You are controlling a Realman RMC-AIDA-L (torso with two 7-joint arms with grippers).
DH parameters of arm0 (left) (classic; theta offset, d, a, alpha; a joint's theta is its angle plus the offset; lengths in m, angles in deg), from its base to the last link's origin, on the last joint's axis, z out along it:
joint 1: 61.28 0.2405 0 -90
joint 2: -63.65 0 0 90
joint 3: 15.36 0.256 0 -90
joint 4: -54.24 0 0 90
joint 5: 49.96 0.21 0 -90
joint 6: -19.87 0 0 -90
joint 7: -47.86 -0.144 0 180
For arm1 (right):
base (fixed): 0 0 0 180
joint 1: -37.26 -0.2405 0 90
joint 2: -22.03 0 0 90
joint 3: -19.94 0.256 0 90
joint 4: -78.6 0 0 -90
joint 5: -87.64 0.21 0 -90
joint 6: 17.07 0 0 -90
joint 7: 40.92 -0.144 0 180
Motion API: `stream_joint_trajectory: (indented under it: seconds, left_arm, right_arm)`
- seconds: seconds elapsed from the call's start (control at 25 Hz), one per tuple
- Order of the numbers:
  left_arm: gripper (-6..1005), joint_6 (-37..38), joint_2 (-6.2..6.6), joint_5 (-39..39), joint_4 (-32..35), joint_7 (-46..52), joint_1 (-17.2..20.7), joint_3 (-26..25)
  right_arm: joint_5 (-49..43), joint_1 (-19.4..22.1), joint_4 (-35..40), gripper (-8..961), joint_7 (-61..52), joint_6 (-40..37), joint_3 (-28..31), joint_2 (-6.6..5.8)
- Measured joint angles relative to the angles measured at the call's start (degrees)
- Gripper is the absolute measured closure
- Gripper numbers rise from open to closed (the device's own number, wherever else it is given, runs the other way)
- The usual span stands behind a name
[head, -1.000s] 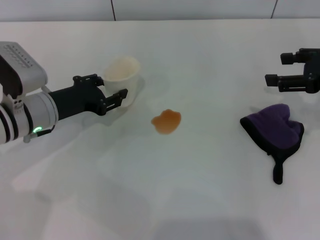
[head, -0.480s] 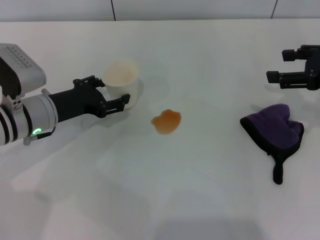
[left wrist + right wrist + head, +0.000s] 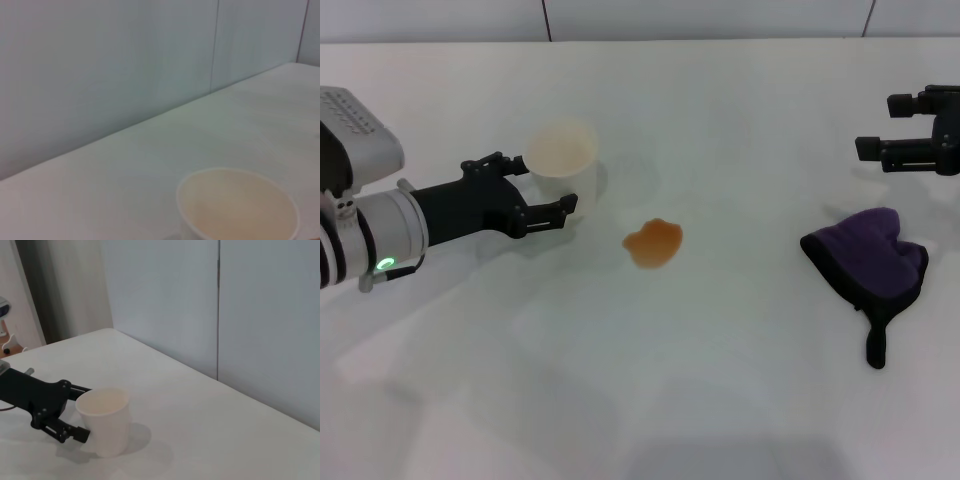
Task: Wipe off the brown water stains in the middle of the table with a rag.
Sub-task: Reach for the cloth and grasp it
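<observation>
brown water stains are sitting mid table. rag is lying right, under the open right gripper. left gripper is spreading wide beside the paper cup.

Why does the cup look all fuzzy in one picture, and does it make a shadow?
In the left wrist view the cup sits very near the camera, so its rim looks soft and fuzzy. In the right wrist view it is sharper and throws a faint grey shadow on the table. In the head view the shadows of the cup and the rag are pale, so the light seems soft.
</observation>
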Motion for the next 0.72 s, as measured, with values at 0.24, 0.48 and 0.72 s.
stream_joint_trajectory:
  seconds: [0.24,0.48,0.72]
  left_arm:
    - [112,0.4,-0.13,0.8,-1.8,0.4,0.6,0.0]
    - [111,2.8,-0.21,1.1,-5.3,1.6,1.7,-0.1]
    - [112,7.2,-0.33,0.1,-7.3,0.8,2.5,-0.1]
  right_arm:
    - [0.0,0.0,-0.1,223,-0.2,0.1,-0.2,0.10]
    - [0.4,0.1,-0.1,224,-0.3,0.1,-0.5,0.18]
    - [0.6,0.0,-0.3,224,-0.3,0.6,-1.4,0.23]
